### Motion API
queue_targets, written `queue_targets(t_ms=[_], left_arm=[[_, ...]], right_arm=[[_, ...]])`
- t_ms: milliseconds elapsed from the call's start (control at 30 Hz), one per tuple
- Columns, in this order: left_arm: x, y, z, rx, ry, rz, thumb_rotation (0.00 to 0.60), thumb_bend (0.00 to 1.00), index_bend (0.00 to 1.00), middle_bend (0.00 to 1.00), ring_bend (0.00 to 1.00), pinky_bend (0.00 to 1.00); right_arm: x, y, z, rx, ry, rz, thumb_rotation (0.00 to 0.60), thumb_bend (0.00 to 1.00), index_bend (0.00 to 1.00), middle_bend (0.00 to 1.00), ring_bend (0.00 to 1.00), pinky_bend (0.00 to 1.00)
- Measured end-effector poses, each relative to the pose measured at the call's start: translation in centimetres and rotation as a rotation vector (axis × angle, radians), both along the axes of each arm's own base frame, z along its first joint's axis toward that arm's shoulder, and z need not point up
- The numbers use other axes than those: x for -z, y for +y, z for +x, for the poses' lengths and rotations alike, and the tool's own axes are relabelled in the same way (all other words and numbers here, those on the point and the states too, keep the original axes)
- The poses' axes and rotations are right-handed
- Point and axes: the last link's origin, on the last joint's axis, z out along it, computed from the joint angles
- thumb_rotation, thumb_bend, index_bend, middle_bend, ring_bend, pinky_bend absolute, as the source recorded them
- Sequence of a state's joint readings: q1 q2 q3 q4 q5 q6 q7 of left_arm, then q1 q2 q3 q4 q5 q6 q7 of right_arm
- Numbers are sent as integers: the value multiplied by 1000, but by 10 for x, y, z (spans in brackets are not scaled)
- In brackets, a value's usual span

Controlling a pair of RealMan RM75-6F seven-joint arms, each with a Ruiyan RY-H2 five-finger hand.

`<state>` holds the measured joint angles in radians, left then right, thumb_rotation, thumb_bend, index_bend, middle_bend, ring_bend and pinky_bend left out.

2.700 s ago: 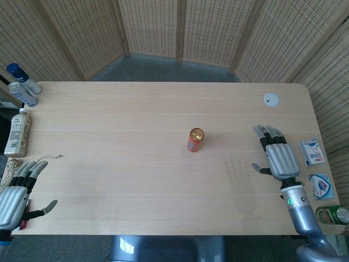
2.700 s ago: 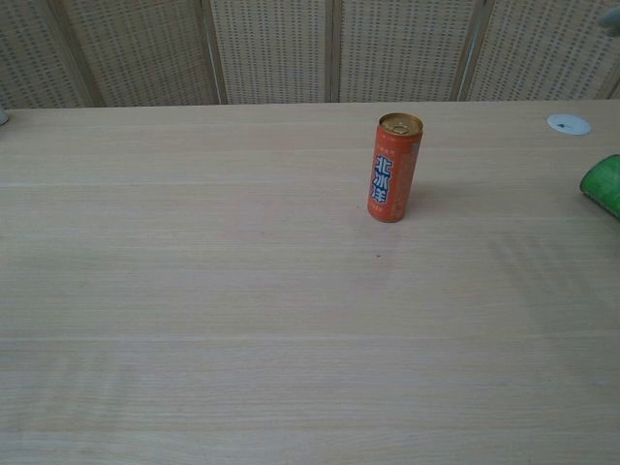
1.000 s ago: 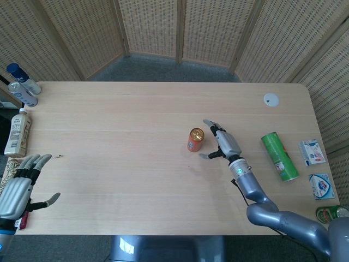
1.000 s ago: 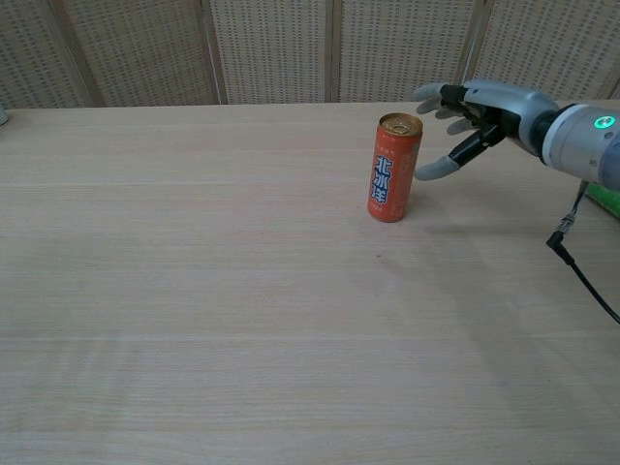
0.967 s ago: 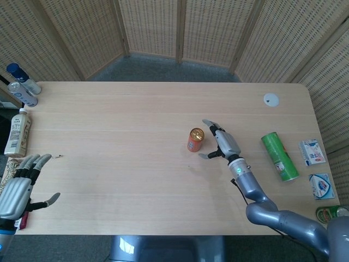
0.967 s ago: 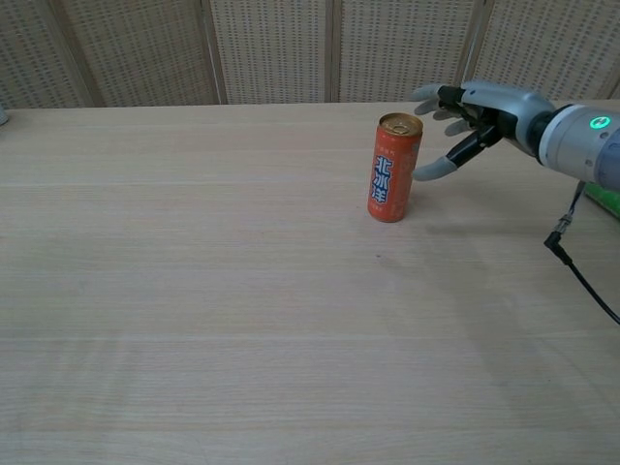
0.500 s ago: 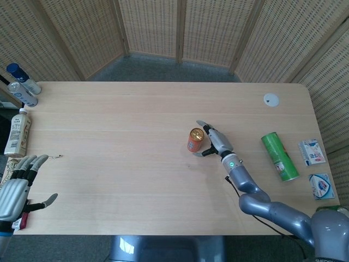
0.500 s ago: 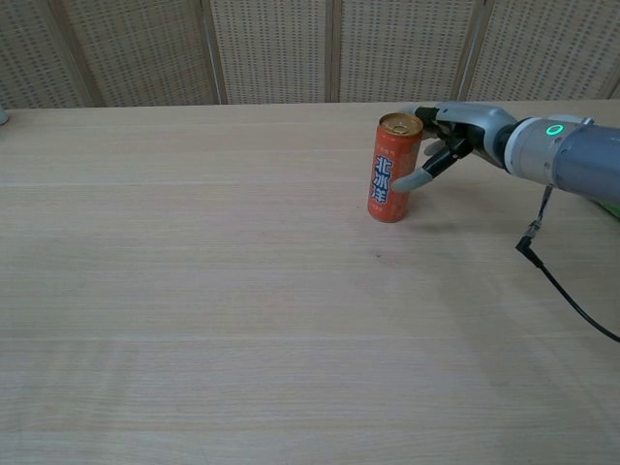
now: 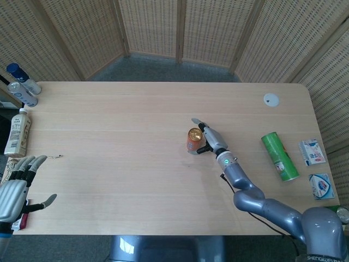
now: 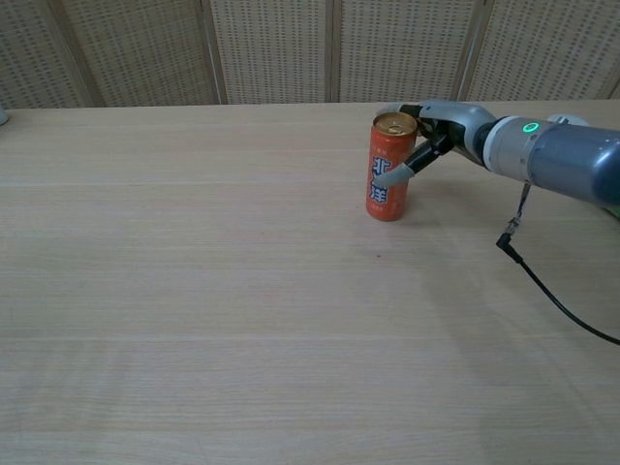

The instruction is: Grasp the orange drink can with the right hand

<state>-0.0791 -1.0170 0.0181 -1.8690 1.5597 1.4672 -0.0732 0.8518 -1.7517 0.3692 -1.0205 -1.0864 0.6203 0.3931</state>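
The orange drink can (image 9: 194, 141) (image 10: 388, 168) stands upright near the table's middle. My right hand (image 9: 209, 139) (image 10: 436, 131) is right up against its right side. The thumb lies across the can's front and the other fingers reach past its far side, still fairly straight, so the can sits between them without being clasped. My left hand (image 9: 14, 188) hovers at the table's near left corner, fingers spread, holding nothing; the chest view does not show it.
A green can (image 9: 279, 156) lies on its side right of my right arm. Small packets (image 9: 312, 152) sit at the right edge and a white disc (image 9: 271, 99) at the far right. Bottles (image 9: 20, 87) line the left edge. A black cable (image 10: 547, 289) trails from the right wrist.
My right hand has slid left from beside the can until its thumb and fingers bracket it. The can has shifted slightly left. The left hand barely moved.
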Motion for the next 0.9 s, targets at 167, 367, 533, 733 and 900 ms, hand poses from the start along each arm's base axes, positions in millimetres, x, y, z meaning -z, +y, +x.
queue_targets(t_ms=[167, 367, 533, 733, 900], left_arm=[[0, -1, -1, -3, 0, 0, 567, 269, 74, 121, 0, 0], [0, -1, -1, -10, -1, 0, 566, 270, 73, 120, 0, 0], [1, -2, -3, -18, 0, -3, 565, 270, 72, 121, 0, 0], [0, -2, -3, -24, 3, 1, 565, 267, 73, 120, 0, 0], [1, -2, -2, -23, 4, -4, 564, 266, 72, 121, 0, 0]], right_arm=[[2, 0, 3, -1, -6, 1, 600, 82, 0, 67, 140, 313], [3, -2, 4, 19, -23, 1, 600, 80, 0, 68, 148, 348], [5, -5, 2, 37, -18, -4, 600, 82, 0, 129, 226, 436], [9, -8, -5, 70, -10, -8, 600, 82, 141, 221, 249, 449], [10, -7, -10, 87, -9, -12, 600, 83, 329, 404, 364, 505]])
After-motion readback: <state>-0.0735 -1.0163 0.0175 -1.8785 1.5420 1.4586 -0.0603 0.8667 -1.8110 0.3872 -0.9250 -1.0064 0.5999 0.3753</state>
